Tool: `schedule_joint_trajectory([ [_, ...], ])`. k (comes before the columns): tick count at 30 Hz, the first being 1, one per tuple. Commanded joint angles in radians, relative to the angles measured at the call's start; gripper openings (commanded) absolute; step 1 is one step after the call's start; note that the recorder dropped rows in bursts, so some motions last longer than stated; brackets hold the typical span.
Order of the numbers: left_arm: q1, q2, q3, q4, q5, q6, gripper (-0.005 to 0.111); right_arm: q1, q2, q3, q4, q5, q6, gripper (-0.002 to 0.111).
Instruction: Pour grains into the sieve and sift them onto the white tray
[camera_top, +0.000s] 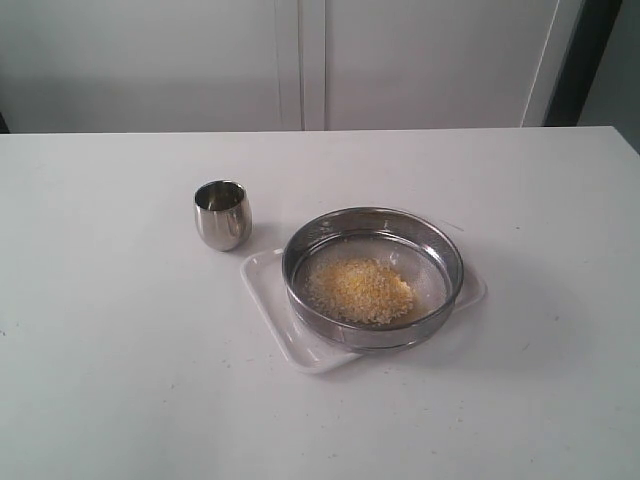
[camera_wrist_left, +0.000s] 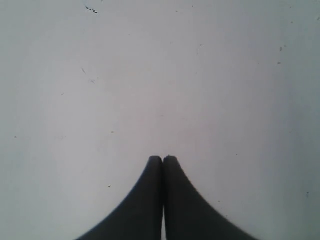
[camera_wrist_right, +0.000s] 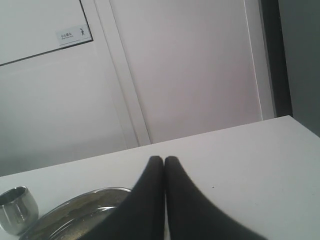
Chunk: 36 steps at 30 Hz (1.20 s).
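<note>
One heap of grains (camera_top: 360, 290), exterior view only

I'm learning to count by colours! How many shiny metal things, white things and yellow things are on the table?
Shiny metal: 2, the cup and the sieve
White: 1, the white tray
Yellow: 1, the heap of grains in the sieve
Total: 4

Small wall label (camera_wrist_right: 73, 35), walking-figure pictogram, printed text too small to read
</note>
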Motion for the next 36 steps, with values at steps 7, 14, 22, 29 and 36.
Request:
schedule_joint_trajectory([
  [7, 0.000, -0.008, 0.007, 0.001, 0.005, 0.006, 0.000, -0.002, -0.006, 0.005, -0.006, -0.020, -0.139, 0.000],
  [14, 0.000, -0.008, 0.007, 0.001, 0.005, 0.006, 0.000, -0.002, -0.006, 0.005, -0.006, -0.010, -0.143, 0.000],
  [22, 0.000, -0.008, 0.007, 0.001, 0.005, 0.006, 0.000, -0.002, -0.006, -0.108, -0.023, 0.164, -0.163, 0.000],
  [29, 0.000, -0.008, 0.007, 0.001, 0.005, 0.006, 0.000, -0.002, -0.006, -0.233, -0.023, 0.314, -0.161, 0.000],
  [36, 0.000, -0.008, 0.007, 0.001, 0.005, 0.006, 0.000, -0.002, 0.110, -0.364, -0.023, 0.479, -0.158, 0.000],
])
